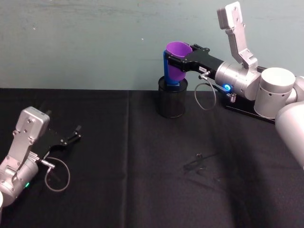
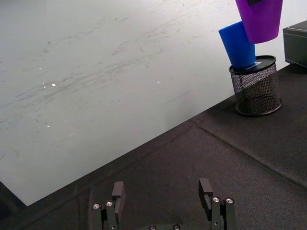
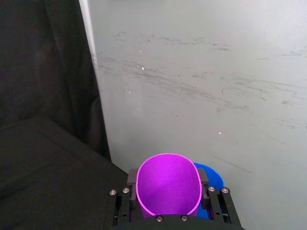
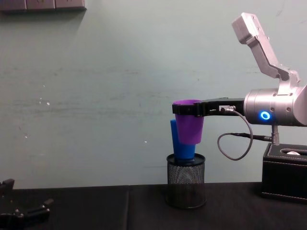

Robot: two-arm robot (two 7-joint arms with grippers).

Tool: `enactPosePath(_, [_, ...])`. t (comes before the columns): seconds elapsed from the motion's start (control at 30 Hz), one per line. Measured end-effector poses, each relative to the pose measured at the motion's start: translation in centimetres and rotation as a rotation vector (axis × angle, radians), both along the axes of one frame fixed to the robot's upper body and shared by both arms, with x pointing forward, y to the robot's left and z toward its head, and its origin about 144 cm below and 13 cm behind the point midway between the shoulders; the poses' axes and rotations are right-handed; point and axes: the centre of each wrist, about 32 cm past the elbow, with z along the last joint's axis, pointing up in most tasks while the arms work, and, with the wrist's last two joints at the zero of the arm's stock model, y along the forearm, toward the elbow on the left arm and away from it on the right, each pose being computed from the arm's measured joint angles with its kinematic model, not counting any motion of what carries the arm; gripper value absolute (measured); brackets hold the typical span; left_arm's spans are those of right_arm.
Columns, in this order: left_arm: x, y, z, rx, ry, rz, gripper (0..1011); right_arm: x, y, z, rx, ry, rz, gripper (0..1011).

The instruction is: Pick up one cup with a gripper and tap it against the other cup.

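Note:
The purple cup (image 4: 189,127) hangs in the air above the table, upright, with my right gripper (image 4: 184,109) shut on it just below the rim. Its side sits against or very near the blue cup (image 4: 180,143), which stands on the top of a black wire-mesh holder (image 4: 186,184). In the right wrist view the purple cup (image 3: 168,184) sits between the fingers, with the blue cup (image 3: 214,176) just behind it. I cannot tell whether the two cups touch. My left gripper (image 2: 161,191) rests open and empty low over the table's left side (image 1: 76,130).
A black box (image 4: 285,175) stands on the table to the right of the mesh holder (image 1: 172,99), under my right arm. A small dark object (image 1: 197,164) lies on the black cloth in the middle right. A pale wall runs close behind the table.

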Motion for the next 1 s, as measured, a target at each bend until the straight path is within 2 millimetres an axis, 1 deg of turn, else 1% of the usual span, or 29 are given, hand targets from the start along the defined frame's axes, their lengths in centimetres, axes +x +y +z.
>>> enactPosePath(1.0, [0.0,0.0,0.0,0.0,0.0,0.0,1011,-0.05,-0.01,-0.05,0.001,0.002,0.0,723])
